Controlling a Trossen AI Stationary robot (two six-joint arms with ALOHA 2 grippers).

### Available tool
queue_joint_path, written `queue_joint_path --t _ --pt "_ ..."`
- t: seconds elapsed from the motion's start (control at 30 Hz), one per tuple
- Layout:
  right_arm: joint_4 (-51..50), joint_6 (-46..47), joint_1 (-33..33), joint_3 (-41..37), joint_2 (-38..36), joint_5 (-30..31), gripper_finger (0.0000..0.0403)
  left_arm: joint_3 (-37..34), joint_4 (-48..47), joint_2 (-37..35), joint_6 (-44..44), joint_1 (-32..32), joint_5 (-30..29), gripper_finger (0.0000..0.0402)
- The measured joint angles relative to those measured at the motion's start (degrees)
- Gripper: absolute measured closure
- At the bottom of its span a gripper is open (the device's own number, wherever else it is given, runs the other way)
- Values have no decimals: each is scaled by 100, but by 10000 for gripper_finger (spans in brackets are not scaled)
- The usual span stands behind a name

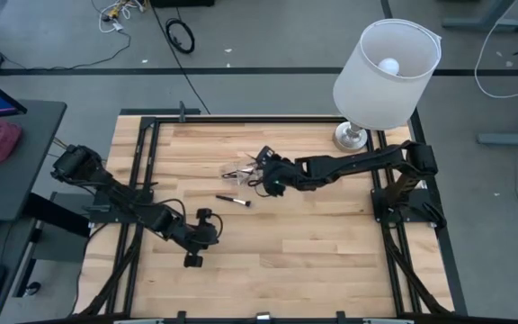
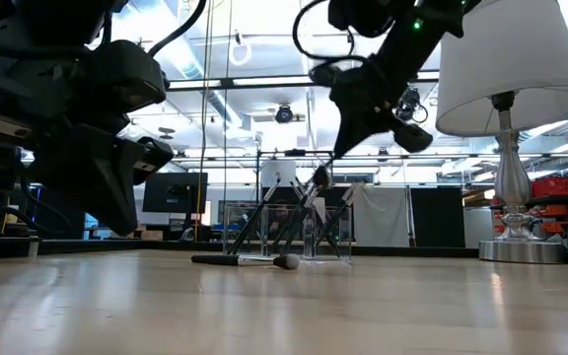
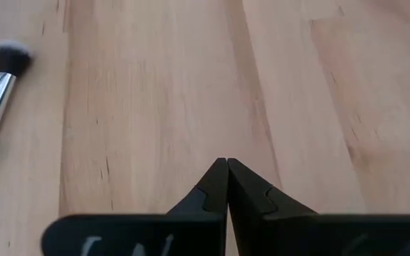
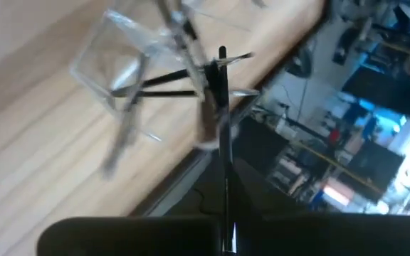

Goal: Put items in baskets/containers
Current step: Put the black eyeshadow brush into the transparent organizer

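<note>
Left gripper (image 3: 226,165) clenched, empty, low over table (image 1: 331,252) | right gripper (image 1: 265,175) clamped on one thin brush (image 4: 221,107) above one clear container (image 2: 328,232) | one loose brush (image 1: 233,200) counted on table | no writing legible

The wooden table (image 2: 284,306) fills the lower part of the frame. At centre, just below mid-height, stands a clear cup (image 2: 309,232) with several brushes (image 2: 264,222) leaning out of it at angles. One brush (image 2: 245,260) lies flat on the table in front of it, bristle tip to the right. The right gripper (image 2: 321,176) comes down from the upper centre, its fingers closed on a thin brush handle just above the cup. The left gripper (image 2: 116,212) (a large dark mass, close to the camera) fills the upper left, its tip hanging just over the table. A lamp (image 2: 509,118) stands at the right edge.
</note>
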Motion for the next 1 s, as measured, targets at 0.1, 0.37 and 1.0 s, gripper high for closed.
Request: queue_joint_path --t 0.1,0.37,1.0 --pt "38 -188 1 -41 5 -34 396 0 -4 0 15 -2 -44 392" --pt "196 -1021 -41 -47 21 -172 396 0 1 0 37 0 -80 392" --pt "1506 -3464 -269 -47 770 -748 384 0 39 0 42 0 -204 392"
